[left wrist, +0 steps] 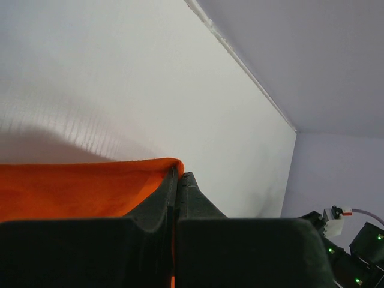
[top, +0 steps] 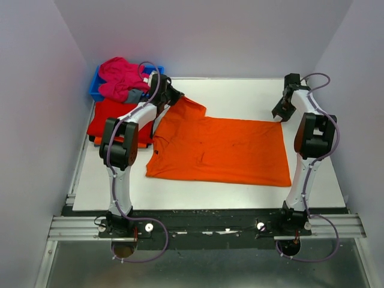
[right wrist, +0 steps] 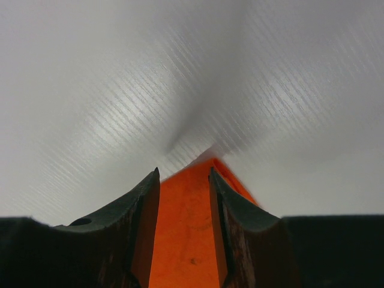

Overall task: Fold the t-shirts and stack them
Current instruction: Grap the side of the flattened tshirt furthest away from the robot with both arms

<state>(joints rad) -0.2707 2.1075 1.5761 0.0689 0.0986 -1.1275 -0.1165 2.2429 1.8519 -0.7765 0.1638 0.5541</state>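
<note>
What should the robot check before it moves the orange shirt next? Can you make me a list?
1. Left claw pinching the orange t-shirt: ok, shut on its far left end.
2. Right claw gripping the far right corner: not ok, jaws apart around the cloth.
3. Shirt spread on the table: ok, except a raised part by the left claw.
4. Red t-shirt and pink t-shirt out of the way: ok, both off to the left.
5. Left grip firm enough: cannot tell.
</note>
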